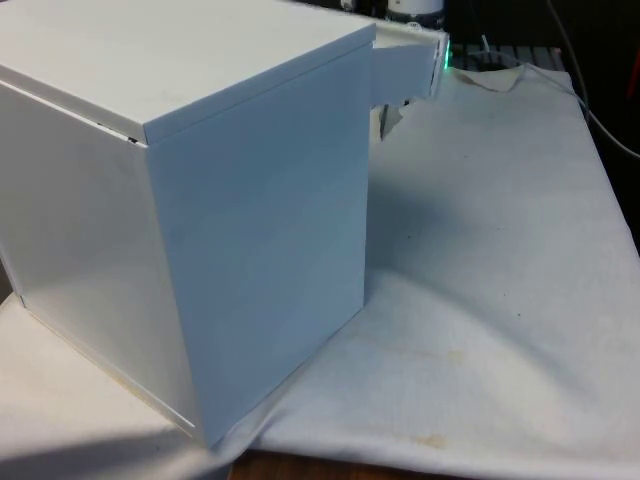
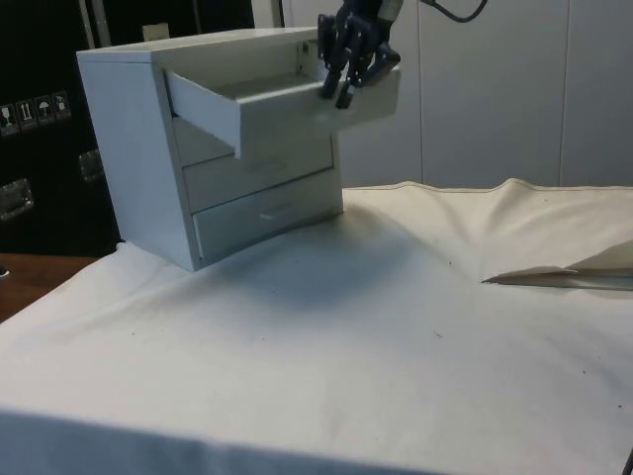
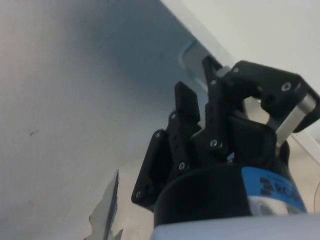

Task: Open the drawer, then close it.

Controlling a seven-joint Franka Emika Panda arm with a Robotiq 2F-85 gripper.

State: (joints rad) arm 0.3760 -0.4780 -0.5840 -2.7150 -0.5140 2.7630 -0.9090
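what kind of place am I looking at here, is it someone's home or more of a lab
Most likely a robotics lab or test bench, not a home. A small white chest of drawers stands alone on a table under a plain white cloth, a black gripper is at its pulled-out top drawer, and dark cabinets stand behind.

The front view looked along the bench point(image 1: 500, 330), close behind the chest of drawers point(image 1: 250, 230) at 9 o'clock. The side view faced the chest's drawer fronts at 10 o'clock. Both shared the open top drawer point(image 2: 287, 104).
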